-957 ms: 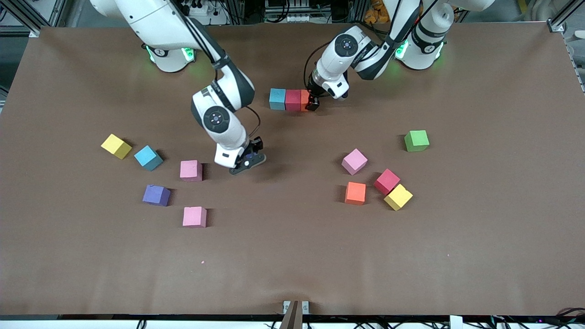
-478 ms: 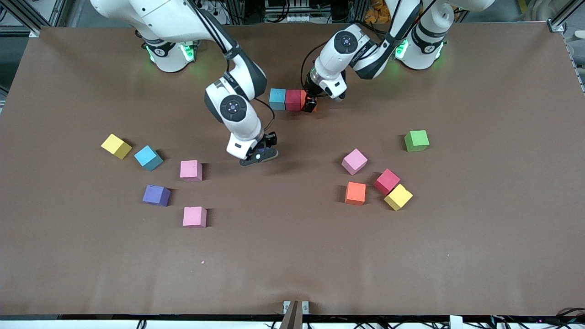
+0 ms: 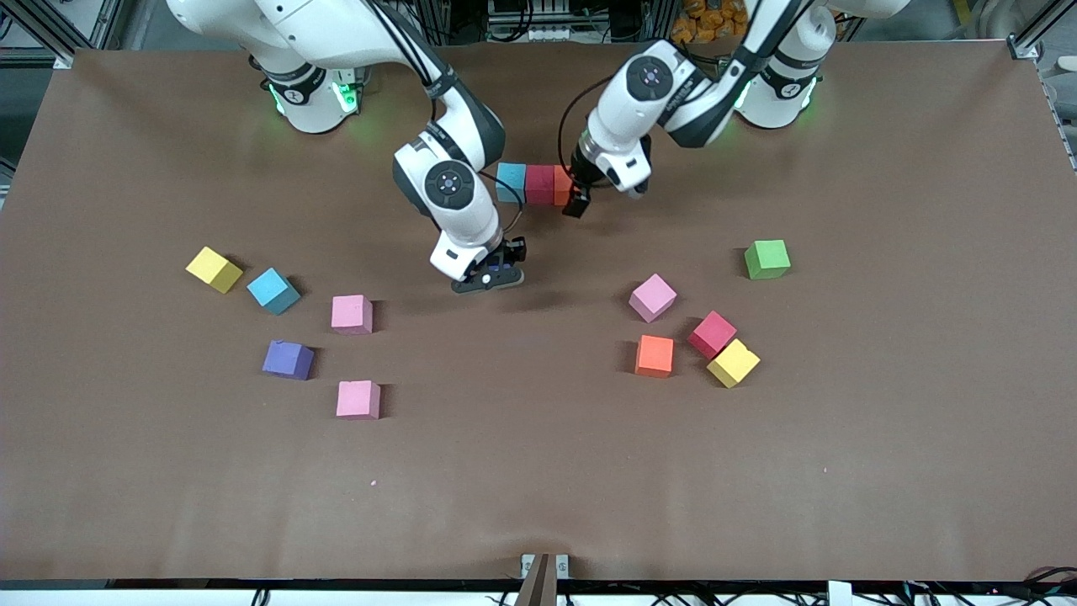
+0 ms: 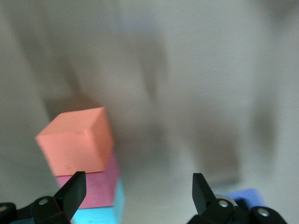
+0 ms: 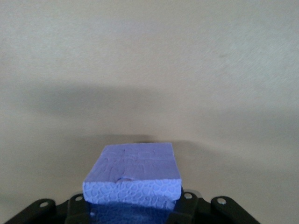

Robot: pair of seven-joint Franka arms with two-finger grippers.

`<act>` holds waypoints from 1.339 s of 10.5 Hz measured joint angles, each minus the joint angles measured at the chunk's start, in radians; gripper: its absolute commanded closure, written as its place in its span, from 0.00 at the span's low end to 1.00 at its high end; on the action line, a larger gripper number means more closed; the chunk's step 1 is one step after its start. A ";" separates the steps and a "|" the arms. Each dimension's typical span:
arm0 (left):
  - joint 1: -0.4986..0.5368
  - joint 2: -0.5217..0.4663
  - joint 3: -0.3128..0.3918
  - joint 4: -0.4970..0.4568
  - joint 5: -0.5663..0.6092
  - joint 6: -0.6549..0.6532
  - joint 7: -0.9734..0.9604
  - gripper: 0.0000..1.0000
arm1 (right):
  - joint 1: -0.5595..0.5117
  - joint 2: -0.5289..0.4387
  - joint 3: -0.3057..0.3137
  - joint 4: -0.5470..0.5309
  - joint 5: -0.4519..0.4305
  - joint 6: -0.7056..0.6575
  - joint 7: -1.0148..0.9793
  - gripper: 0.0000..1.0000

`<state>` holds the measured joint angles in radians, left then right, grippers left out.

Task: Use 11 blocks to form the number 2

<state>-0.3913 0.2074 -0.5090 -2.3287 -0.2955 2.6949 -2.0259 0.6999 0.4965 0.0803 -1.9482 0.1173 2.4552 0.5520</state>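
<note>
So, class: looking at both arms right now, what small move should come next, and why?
Probably the right claw should carry its purple block on to the row of blue, red and orange block. The left claw is open, has let go of the orange block, and should lift clear to make room.

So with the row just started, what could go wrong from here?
The open left gripper hangs close beside the orange block ending the blue-red-orange row; pulling away carelessly could nudge it out of line. The right gripper, shut on a purple block, is near that row, so the arms might crowd each other.
</note>
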 measured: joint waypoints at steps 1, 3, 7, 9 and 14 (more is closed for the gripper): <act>0.020 0.004 0.055 0.063 0.000 -0.083 0.112 0.00 | 0.034 0.012 0.001 0.021 0.000 -0.014 0.073 0.64; 0.056 0.039 0.163 0.233 0.000 -0.267 0.318 0.00 | 0.110 0.049 0.001 0.087 0.000 -0.074 0.216 0.64; 0.066 0.181 0.288 0.481 0.082 -0.449 0.558 0.00 | 0.212 0.146 0.001 0.189 0.000 -0.106 0.368 0.63; 0.059 0.237 0.288 0.486 0.153 -0.455 0.621 0.00 | 0.234 0.164 0.000 0.201 0.000 -0.106 0.400 0.64; 0.050 0.300 0.289 0.454 0.200 -0.460 0.713 0.00 | 0.263 0.165 0.001 0.208 0.000 -0.107 0.439 0.59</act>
<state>-0.3412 0.5072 -0.2197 -1.8747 -0.0955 2.2350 -1.3128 0.9628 0.6618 0.0811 -1.7402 0.1178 2.3483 0.9908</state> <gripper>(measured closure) 0.000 0.445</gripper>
